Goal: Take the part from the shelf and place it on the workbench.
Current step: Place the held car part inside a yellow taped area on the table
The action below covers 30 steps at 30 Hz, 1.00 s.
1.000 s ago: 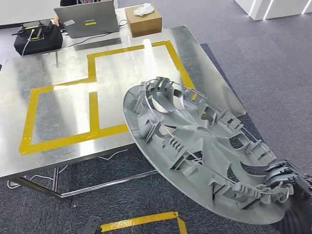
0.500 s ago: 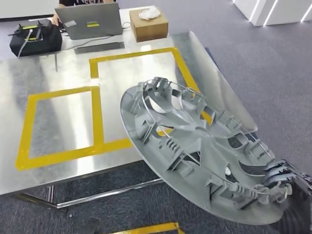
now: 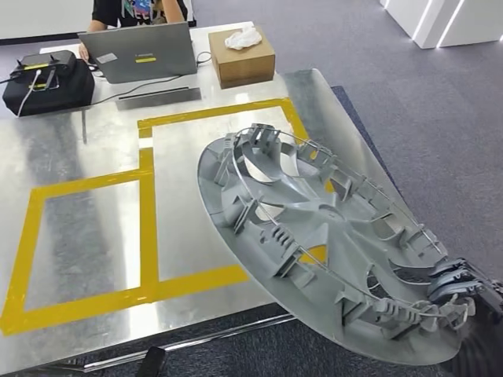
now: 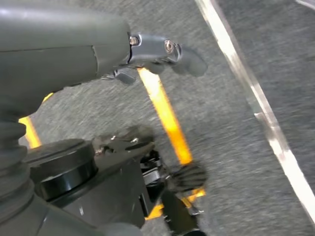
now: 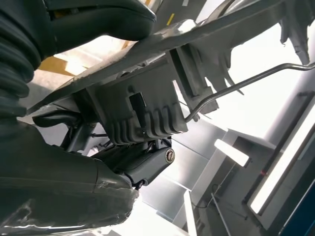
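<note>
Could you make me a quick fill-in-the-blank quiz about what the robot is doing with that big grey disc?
1. The grey wheel cover is gripped at its rim by the robot's ____ hand.
2. The tape marking boxes on the metal workbench is ____.
3. A white cloth lies on the cardboard ____.
4. The left hand holds ____.

Missing words: right; yellow; box; nothing

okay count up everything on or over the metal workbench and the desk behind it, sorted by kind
Grey wheel cover, held by the right hand: 1
Laptop: 1
Cardboard box: 1
White cloth: 1
Black bag: 1
Total: 5
</note>
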Each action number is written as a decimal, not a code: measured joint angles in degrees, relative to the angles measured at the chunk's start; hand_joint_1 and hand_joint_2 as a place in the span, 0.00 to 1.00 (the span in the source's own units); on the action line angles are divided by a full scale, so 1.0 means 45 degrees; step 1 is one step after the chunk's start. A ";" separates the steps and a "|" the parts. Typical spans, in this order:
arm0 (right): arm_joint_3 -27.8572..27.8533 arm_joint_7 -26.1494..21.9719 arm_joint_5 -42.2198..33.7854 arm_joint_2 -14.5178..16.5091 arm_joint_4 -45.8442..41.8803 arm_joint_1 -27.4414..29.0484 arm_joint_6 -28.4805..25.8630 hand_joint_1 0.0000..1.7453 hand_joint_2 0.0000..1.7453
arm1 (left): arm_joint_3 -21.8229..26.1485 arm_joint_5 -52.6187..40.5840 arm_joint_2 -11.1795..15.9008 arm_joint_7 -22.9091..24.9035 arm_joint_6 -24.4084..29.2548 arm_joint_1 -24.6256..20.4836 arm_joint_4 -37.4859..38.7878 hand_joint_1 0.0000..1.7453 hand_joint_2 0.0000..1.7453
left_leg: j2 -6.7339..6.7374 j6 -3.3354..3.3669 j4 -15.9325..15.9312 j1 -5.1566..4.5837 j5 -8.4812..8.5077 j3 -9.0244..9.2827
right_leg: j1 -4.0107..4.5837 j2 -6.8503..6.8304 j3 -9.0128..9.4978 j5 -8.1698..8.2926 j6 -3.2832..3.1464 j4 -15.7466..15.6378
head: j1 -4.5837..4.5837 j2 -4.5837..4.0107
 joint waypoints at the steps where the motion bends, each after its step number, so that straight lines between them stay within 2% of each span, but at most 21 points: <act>1: -0.0001 -0.0001 0.0002 -0.0001 0.0000 0.0003 0.0006 1.00 1.00 | -0.0001 -0.0009 -0.0001 -0.0001 0.0000 -0.0020 -0.0002 0.00 1.00 | 0.0014 -0.0075 0.0834 0.0030 0.0045 -0.0615 | -0.0046 -0.0002 0.0245 -0.0132 -0.0036 -0.0116 | -0.0038 0.0000; 2: -0.0001 -0.0001 0.0004 -0.0002 0.0001 -0.0005 0.0012 1.00 1.00 | -0.0002 -0.0017 -0.0009 -0.0001 0.0000 -0.0014 -0.0002 0.00 1.00 | 0.0022 -0.0151 0.1481 0.0078 -0.0191 -0.1246 | -0.0082 0.0005 0.0502 -0.0275 -0.0058 -0.0219 | -0.0074 -0.0001; 3: -0.0001 -0.0001 0.0007 -0.0003 0.0002 -0.0008 0.0017 1.00 1.00 | -0.0001 -0.0016 -0.0006 0.0000 0.0000 0.0014 -0.0002 0.00 1.00 | 0.0024 -0.0213 0.1857 0.0134 -0.0729 -0.1802 | -0.0117 0.0026 0.0772 -0.0405 -0.0055 -0.0311 | -0.0076 0.0000; 5: -0.0001 0.0000 0.0068 -0.0003 0.0004 0.0005 -0.0005 1.00 1.00 | 0.0001 -0.0009 0.0000 0.0001 0.0002 0.0076 -0.0002 0.00 1.00 | 0.0028 -0.0328 0.1876 0.0232 -0.1953 -0.2587 | -0.0209 0.0071 0.1369 -0.0701 0.0000 -0.0473 | -0.0076 0.0000; 6: -0.0001 -0.0003 0.0136 -0.0003 0.0005 0.0021 -0.0031 1.00 1.00 | 0.0004 -0.0001 0.0002 -0.0002 0.0011 0.0100 -0.0002 0.00 1.00 | 0.0032 -0.0380 0.1544 0.0278 -0.2200 -0.2818 | -0.0266 0.0089 0.1687 -0.0878 0.0059 -0.0525 | -0.0081 0.0000; 7: -0.0003 -0.0012 0.0224 -0.0001 0.0006 0.0045 -0.0067 1.00 1.00 | 0.0007 0.0011 0.0003 -0.0012 0.0025 0.0124 -0.0001 0.00 1.00 | 0.0044 -0.0437 0.1028 0.0332 -0.1904 -0.2976 | -0.0322 0.0101 0.1992 -0.1089 0.0157 -0.0564 | -0.0081 0.0000; 8: -0.0004 -0.0027 0.0311 0.0000 0.0013 0.0085 -0.0098 1.00 1.00 | 0.0015 0.0030 0.0000 -0.0024 0.0041 0.0170 0.0012 0.00 1.00 | 0.0072 -0.0473 0.0344 0.0394 -0.0946 -0.3121 | -0.0356 0.0116 0.2224 -0.1310 0.0263 -0.0562 | -0.0103 0.0000; 10: -0.0013 -0.0084 0.0425 0.0002 0.0027 0.0190 -0.0143 1.00 1.00 | 0.0046 0.0072 -0.0002 -0.0078 0.0062 0.0275 0.0043 0.00 1.00 | 0.0154 -0.0501 -0.0821 0.0490 0.1533 -0.3343 | -0.0344 0.0144 0.2425 -0.1770 0.0480 -0.0453 | -0.0167 0.0000; 11: -0.0018 -0.0109 0.0457 0.0002 0.0030 0.0234 -0.0155 1.00 1.00 | 0.0069 0.0086 -0.0002 -0.0118 0.0068 0.0312 0.0055 0.00 1.00 | 0.0177 -0.0472 -0.1078 0.0500 0.2309 -0.3427 | -0.0337 0.0149 0.2462 -0.1961 0.0547 -0.0454 | -0.0183 0.0001; 12: -0.0027 -0.0132 0.0478 0.0002 0.0030 0.0262 -0.0164 1.00 1.00 | 0.0094 0.0095 0.0006 -0.0164 0.0078 0.0308 0.0055 0.00 1.00 | 0.0174 -0.0422 -0.1132 0.0487 0.2535 -0.3452 | -0.0347 0.0129 0.2537 -0.2111 0.0615 -0.0516 | -0.0172 0.0001; 14: -0.0035 -0.0143 0.0552 0.0002 0.0029 0.0273 -0.0182 1.00 1.00 | 0.0132 0.0100 0.0015 -0.0251 0.0099 0.0282 0.0045 0.00 1.00 | 0.0127 -0.0244 -0.1056 0.0469 0.2310 -0.3358 | -0.0413 0.0062 0.2756 -0.2321 0.0715 -0.0642 | -0.0111 0.0002; 15: -0.0041 -0.0128 0.0641 0.0002 0.0030 0.0273 -0.0224 1.00 1.00 | 0.0144 0.0107 0.0015 -0.0290 0.0107 0.0298 0.0043 0.00 1.00 | 0.0113 -0.0138 -0.1069 0.0465 0.2224 -0.3274 | -0.0411 0.0022 0.2694 -0.2505 0.0736 -0.0381 | -0.0087 0.0001; 16: -0.0057 -0.0073 0.0825 0.0002 0.0030 0.0281 -0.0339 1.00 1.00 | 0.0152 0.0118 0.0008 -0.0318 0.0109 0.0345 0.0040 0.00 1.00 | 0.0107 -0.0041 -0.1084 0.0457 0.2144 -0.3193 | -0.0385 0.0000 0.2403 -0.2816 0.0736 0.0238 | -0.0070 0.0001; 18: -0.0183 0.0150 0.1371 0.0002 0.0040 0.0310 -0.0764 1.00 1.00 | 0.0168 0.0168 -0.0015 -0.0352 0.0102 0.0447 0.0041 0.00 1.00 | 0.0091 0.0106 -0.1084 0.0390 0.2008 -0.3113 | -0.0282 -0.0018 0.1253 -0.3540 0.0681 0.2113 | -0.0039 0.0002; 19: -0.0309 0.0349 0.1720 0.0002 0.0061 0.0330 -0.1048 1.00 1.00 | 0.0177 0.0190 -0.0022 -0.0355 0.0093 0.0472 0.0041 0.00 1.00 | 0.0061 0.0145 -0.1084 0.0354 0.1955 -0.3083 | -0.0233 -0.0016 0.0687 -0.3710 0.0648 0.2870 | -0.0031 0.0002; 20: -0.0464 0.0593 0.2094 0.0001 0.0092 0.0358 -0.1308 1.00 1.00 | 0.0192 0.0208 -0.0023 -0.0359 0.0081 0.0488 0.0041 0.00 1.00 | 0.0021 0.0168 -0.1084 0.0319 0.1909 -0.3038 | -0.0190 -0.0015 0.0325 -0.3603 0.0600 0.3183 | -0.0024 0.0002; 21: -0.0652 0.0926 0.2585 -0.0010 0.0140 0.0403 -0.1543 1.00 1.00 | 0.0209 0.0217 -0.0022 -0.0363 0.0070 0.0504 0.0041 0.00 1.00 | -0.0022 0.0173 -0.1084 0.0290 0.1865 -0.2971 | -0.0149 -0.0015 0.0216 -0.3207 0.0532 0.2979 | -0.0024 0.0001; 23: -0.1103 0.1863 0.3773 -0.0156 0.0318 0.0549 -0.1717 1.00 1.00 | 0.0248 0.0243 -0.0014 -0.0378 0.0051 0.0543 0.0041 0.00 1.00 | -0.0083 0.0133 -0.1084 0.0255 0.1786 -0.2811 | -0.0058 -0.0036 0.0582 -0.2043 0.0381 0.1490 | -0.0022 0.0003; 25: -0.1636 0.3019 0.4776 -0.0499 0.0635 0.0757 -0.1348 1.00 1.00 | 0.0289 0.0260 0.0007 -0.0396 0.0033 0.0559 0.0041 0.00 1.00 | -0.0118 0.0053 -0.1057 0.0200 0.1718 -0.2713 | 0.0012 -0.0053 0.0965 -0.1340 0.0322 0.0240 | -0.0031 0.0002; 29: -0.2441 0.5055 0.6556 -0.1284 0.1301 0.1310 -0.0175 1.00 1.00 | 0.0356 0.0227 0.0052 -0.0424 0.0022 0.0540 0.0041 0.00 1.00 | -0.0117 0.0250 -0.1111 0.0145 0.1709 -0.2652 | 0.0033 0.0042 0.1082 -0.1170 0.0439 -0.0035 | -0.0048 0.0000; 30: -0.2530 0.5676 0.7234 -0.1490 0.1520 0.1400 0.0002 1.00 1.00 | 0.0374 0.0220 0.0065 -0.0426 0.0035 0.0540 0.0041 0.00 1.00 | -0.0108 0.0210 -0.1145 0.0147 0.1767 -0.2638 | 0.0038 0.0065 0.1103 -0.1150 0.0412 -0.0034 | -0.0050 0.0001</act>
